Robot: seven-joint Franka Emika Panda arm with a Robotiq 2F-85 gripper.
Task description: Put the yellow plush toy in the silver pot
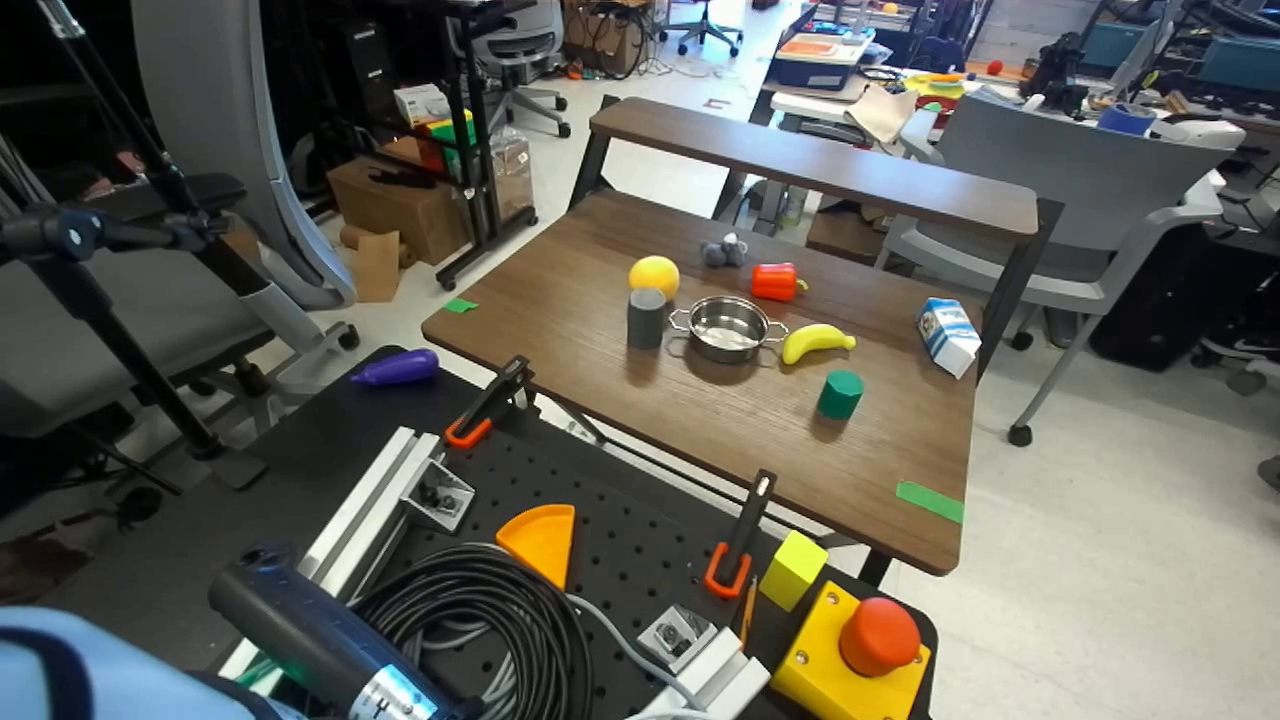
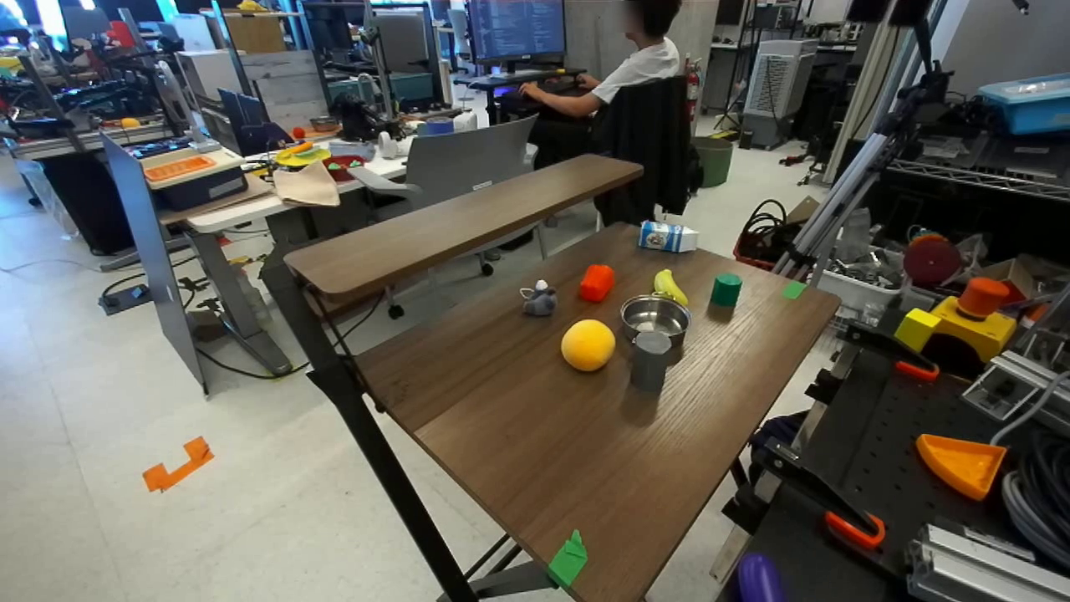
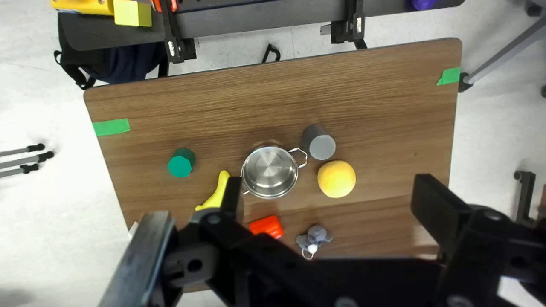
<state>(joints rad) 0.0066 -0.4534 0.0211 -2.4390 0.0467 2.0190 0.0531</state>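
Hovering, gripping nothing

Spreading the gripper (image 3: pixel 328 192) wide above the table (image 3: pixel 388 128), presumably for straddling something round. Presenting the silver pot (image 1: pixel 727 348) upright and uncovered, likely for receiving. In an exterior view, finding the yellow plush toy (image 1: pixel 654 274) left of that pot, on the far side of the grey cup (image 1: pixel 646 321). Seeing no pointing end or long axis on the toy.

The plush toy (image 3: pixel 336 179) is yellow with an orange tinge; the pot (image 3: pixel 270 171) is shiny silver. Darker grain streaks the brown tabletop (image 3: pixel 384 115), marked with bright green tape (image 3: pixel 111 127). The cylinder (image 3: pixel 319 143) is grey, the banana (image 1: pixel 815 342) yellow, the pepper (image 1: pixel 775 281) red-orange, the block (image 1: pixel 840 395) deep green, the carton (image 1: pixel 948 335) blue and white, the gripper (image 3: pixel 328 189) black.
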